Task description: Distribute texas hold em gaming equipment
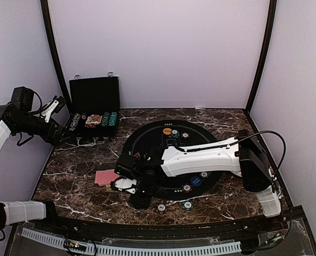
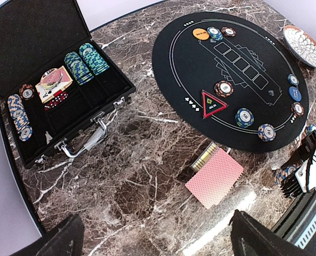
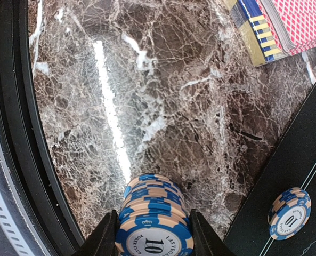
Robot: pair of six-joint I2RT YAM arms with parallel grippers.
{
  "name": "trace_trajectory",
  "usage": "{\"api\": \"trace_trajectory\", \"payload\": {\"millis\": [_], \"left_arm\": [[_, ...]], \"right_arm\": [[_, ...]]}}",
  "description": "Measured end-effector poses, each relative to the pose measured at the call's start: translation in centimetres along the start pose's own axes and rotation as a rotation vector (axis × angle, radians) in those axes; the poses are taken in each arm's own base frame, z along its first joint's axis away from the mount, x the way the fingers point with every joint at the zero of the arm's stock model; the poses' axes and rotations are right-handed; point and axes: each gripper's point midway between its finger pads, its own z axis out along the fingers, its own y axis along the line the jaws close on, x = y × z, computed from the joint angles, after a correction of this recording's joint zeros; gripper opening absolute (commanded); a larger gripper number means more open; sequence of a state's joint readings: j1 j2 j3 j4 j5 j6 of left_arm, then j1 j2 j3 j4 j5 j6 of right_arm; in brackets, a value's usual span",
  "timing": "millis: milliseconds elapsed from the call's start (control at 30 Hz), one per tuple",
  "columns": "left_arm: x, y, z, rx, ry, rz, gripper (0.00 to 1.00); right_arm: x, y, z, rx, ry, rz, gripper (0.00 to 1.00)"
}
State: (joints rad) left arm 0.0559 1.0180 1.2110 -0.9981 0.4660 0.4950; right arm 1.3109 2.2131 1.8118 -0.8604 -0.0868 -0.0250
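- Now the right gripper (image 3: 154, 234) pinches a stack of blue chips (image 3: 153, 205) over the marble table (image 3: 163, 106).
- The black mat (image 3: 285, 160) lies just to its right.
- The left gripper (image 2: 158, 239) is spread wide, holding nothing.

From my screen I see a dark brown marble worktop (image 1: 83, 194), veined in white and boxed in by plain pale lilac walls (image 1: 158, 48). Two black posts (image 1: 51, 48) (bowed in the overhead view) mark the rear corners. A bright glare streak (image 3: 108, 101) lies across the stone.
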Motion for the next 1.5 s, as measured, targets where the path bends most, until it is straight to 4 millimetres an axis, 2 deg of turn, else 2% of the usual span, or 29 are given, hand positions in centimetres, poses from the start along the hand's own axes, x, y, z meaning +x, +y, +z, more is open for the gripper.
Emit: {"api": "trace_trajectory", "payload": {"millis": [167, 333, 633, 833, 933, 1033, 1133, 1300, 1433, 1500], "left_arm": [[0.1, 0.0, 0.0, 0.0, 0.005, -0.002, 0.99], [0.2, 0.0, 0.0, 0.0, 0.007, -0.001, 0.99], [0.2, 0.0, 0.0, 0.0, 0.007, 0.001, 0.99], [0.2, 0.0, 0.0, 0.0, 0.007, 0.002, 0.99], [0.1, 0.0, 0.0, 0.0, 0.006, 0.004, 0.99], [0.2, 0.0, 0.0, 0.0, 0.007, 0.005, 0.99], [0.2, 0.0, 0.0, 0.0, 0.007, 0.005, 0.99], [0.1, 0.0, 0.0, 0.001, 0.007, 0.005, 0.99], [0.2, 0.0, 0.1, 0.002, 0.008, 0.005, 0.99], [0.2, 0.0, 0.1, 0.002, 0.008, 0.005, 0.99]], "right_arm": [[0.0, 0.0, 0.0, 0.0, 0.0, 0.0, 0.18], [0.0, 0.0, 0.0, 0.001, 0.0, 0.0, 0.0], [-0.4, -0.5, -0.7, 0.021, -0.016, 0.013, 0.0], [-1.6, -1.3, -4.1, 0.038, -0.081, 0.042, 0.0], [-2.0, -2.3, -6.0, 0.055, -0.119, 0.07, 0.0], [-2.1, -4.7, -7.9, 0.092, -0.155, 0.119, 0.0], [-1.4, -8.2, -9.1, 0.152, -0.17, 0.187, 0.0], [1.6, -16.7, -10.4, 0.273, -0.166, 0.365, 0.0], [3.8, -22.4, -11.4, 0.354, -0.165, 0.493, 0.0], [4.6, -24.9, -11.3, 0.388, -0.161, 0.547, 0.0]]}}
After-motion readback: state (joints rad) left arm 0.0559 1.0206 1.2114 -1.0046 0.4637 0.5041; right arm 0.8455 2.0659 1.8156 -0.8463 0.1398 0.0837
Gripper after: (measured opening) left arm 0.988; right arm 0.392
